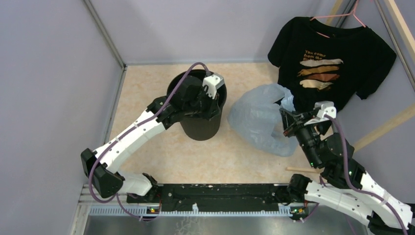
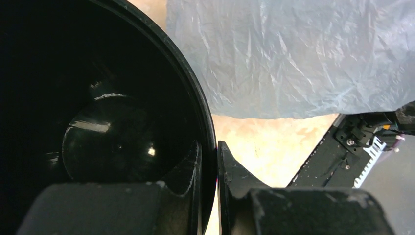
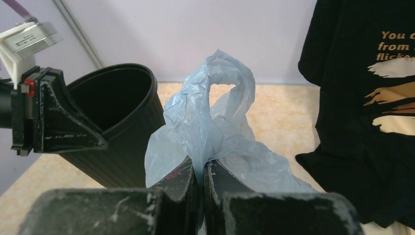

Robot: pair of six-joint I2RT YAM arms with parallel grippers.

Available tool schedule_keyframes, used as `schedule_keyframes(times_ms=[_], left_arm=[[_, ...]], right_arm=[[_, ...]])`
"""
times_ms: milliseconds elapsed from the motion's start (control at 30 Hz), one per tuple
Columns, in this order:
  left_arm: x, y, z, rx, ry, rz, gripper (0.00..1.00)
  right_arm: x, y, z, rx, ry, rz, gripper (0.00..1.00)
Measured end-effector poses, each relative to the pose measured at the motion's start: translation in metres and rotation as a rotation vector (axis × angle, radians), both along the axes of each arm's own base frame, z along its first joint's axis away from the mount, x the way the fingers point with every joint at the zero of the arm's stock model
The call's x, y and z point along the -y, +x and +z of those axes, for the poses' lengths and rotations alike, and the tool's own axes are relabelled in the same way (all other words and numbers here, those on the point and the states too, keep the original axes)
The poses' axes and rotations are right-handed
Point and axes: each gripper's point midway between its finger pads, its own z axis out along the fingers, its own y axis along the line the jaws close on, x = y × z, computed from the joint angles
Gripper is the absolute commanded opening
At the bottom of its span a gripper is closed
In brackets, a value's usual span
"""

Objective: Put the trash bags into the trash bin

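The trash bin [image 1: 198, 128], at centre frame, is pinched by its rim in the left gripper [image 2: 209, 149]. The trash bag [image 1: 254, 117], just right, held above the tabletop [image 1: 147, 93], is clamped in the right gripper [image 3: 199, 166]; it should be lifted above the rim before release.

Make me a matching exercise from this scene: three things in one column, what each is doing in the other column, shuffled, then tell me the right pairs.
Column one:
1. left gripper
2. right gripper
3. black T-shirt

Column two:
A. shut on the light-blue trash bag
B. hanging at the far right
C. clamped on the rim of the trash bin

Pairs: 1-C, 2-A, 3-B.
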Motion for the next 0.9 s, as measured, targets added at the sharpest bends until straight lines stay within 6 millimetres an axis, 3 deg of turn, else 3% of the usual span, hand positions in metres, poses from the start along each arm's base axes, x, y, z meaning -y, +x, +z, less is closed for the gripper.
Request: schedule_keyframes(times_ms=[267,500,733,900], left_arm=[[0.008,-0.015,0.002,-0.033,-0.034,-0.046,0.49],[0.005,-0.028,0.023,-0.026,-0.094,-0.058,0.79],[-0.01,-0.037,0.059,0.041,-0.165,-0.024,0.93],[-0.04,-0.041,0.099,0.158,-0.244,0.08,0.98]], right_arm=[[0.022,-0.003,0.023,0.025,0.021,-0.063,0.02],[0.044,-0.008,0.032,0.052,0.027,-0.117,0.03],[0.062,-0.013,0.036,0.075,0.03,-0.157,0.03],[0.065,-0.014,0.038,0.083,0.051,-0.17,0.03]])
